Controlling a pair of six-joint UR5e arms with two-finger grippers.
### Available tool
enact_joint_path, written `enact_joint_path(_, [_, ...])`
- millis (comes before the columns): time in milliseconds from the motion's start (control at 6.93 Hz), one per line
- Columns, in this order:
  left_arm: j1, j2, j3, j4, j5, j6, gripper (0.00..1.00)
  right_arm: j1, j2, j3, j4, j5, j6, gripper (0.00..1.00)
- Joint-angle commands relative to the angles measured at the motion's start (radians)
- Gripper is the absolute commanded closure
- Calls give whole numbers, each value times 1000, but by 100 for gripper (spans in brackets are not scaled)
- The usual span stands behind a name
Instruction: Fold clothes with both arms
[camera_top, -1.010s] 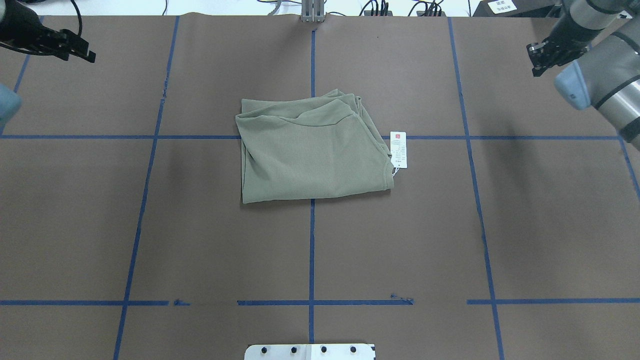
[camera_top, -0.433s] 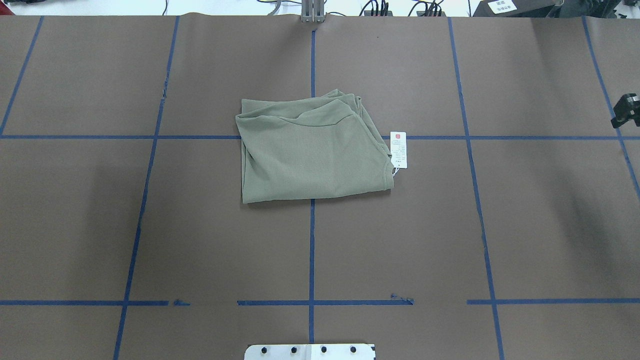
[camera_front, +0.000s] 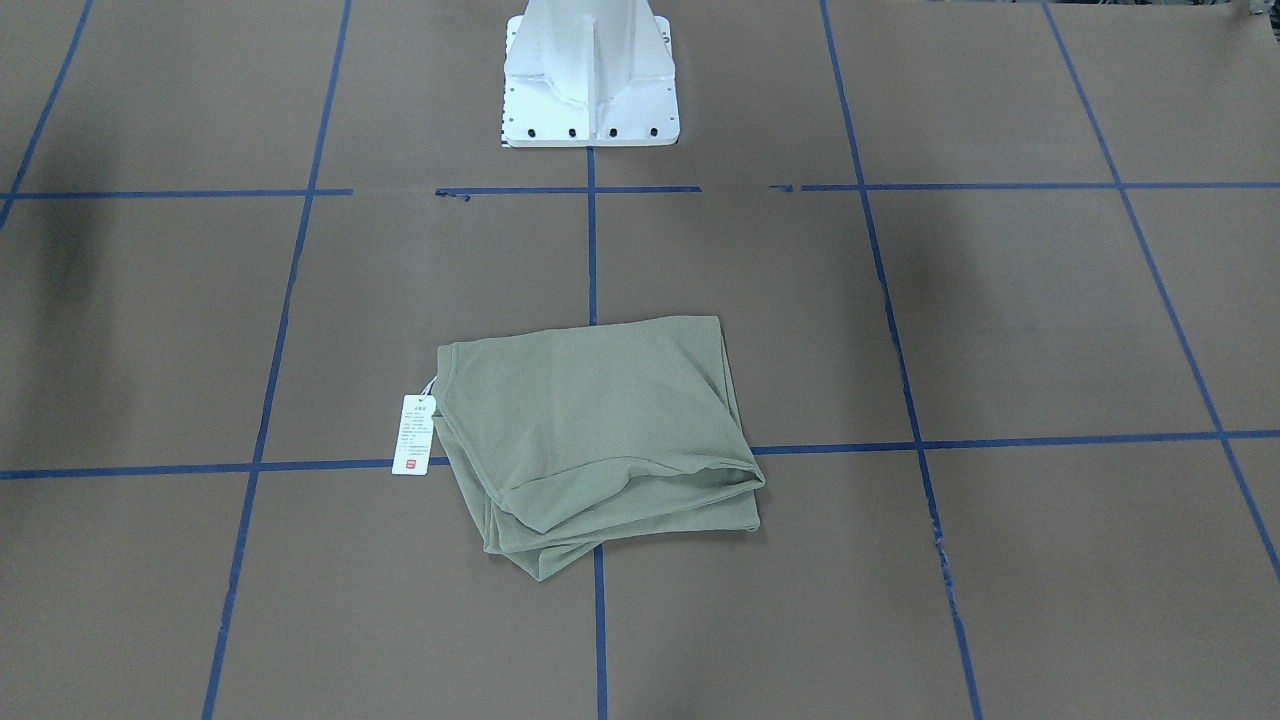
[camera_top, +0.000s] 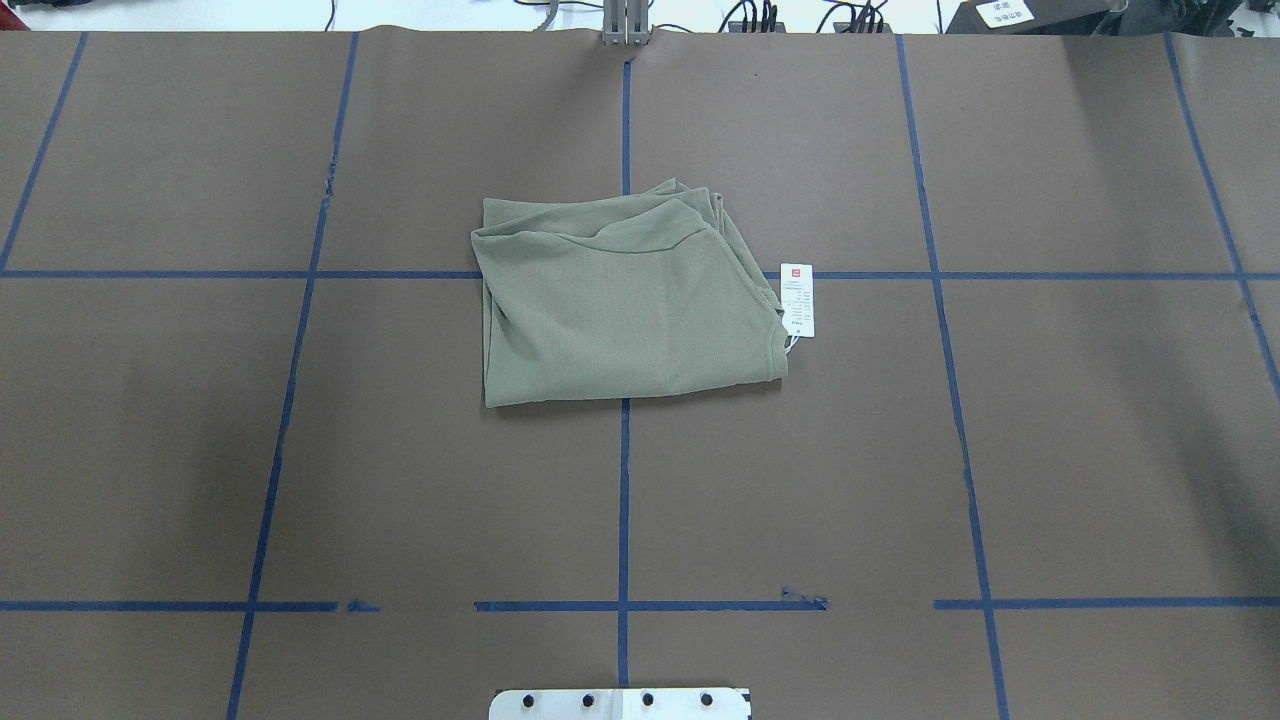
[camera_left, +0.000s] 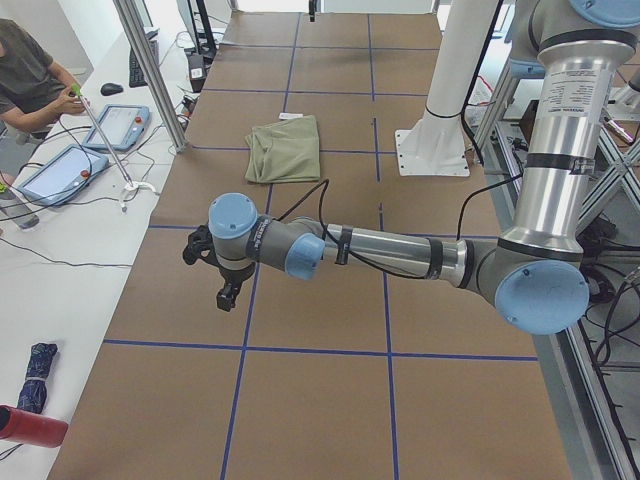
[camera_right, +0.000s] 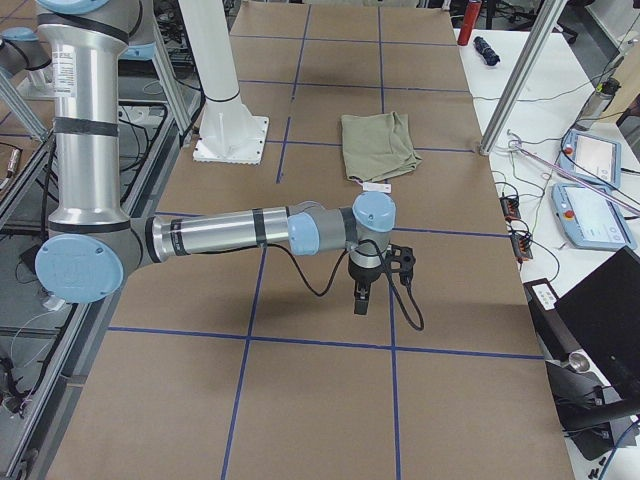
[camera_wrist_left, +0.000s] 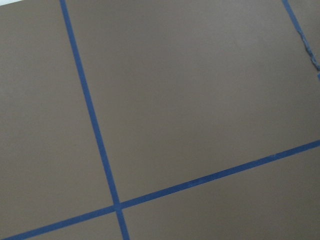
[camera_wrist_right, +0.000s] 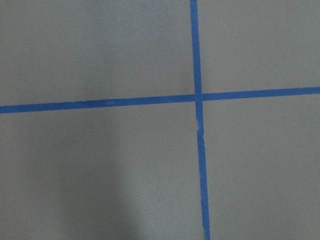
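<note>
- One shirt, folded, lies mid-table; tag just beside it.
- Overhead: far edge layers uneven.
- Side views: left gripper and right gripper well apart from shirt; both open and empty.
- Judged: fold near done; keep both clear.

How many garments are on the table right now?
1. The folded green shirt lies mid-table, its white hang tag beside it on the robot's right; no other garment shows in any view.
</note>
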Motion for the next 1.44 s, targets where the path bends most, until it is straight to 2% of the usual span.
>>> enact_joint_path(0, [-15,27,-72,118,0,11,0,11,-12,-2,-7,2,-2,0])
enact_joint_path(289, [-17,52,-75,107,10,16,0,17,-35,12,-2,37,-17,0])
enact_joint_path(577, [-13,72,-59,101,1,16,0,15,-37,7,-2,36,-25,0])
enact_joint_path(866, [-12,72,-65,101,-37,4,0,11,-35,4,-31,33,-138,0])
enact_joint_path(1298, [-10,66,-68,112,-34,4,0,9,-34,-3,-38,40,-127,0])
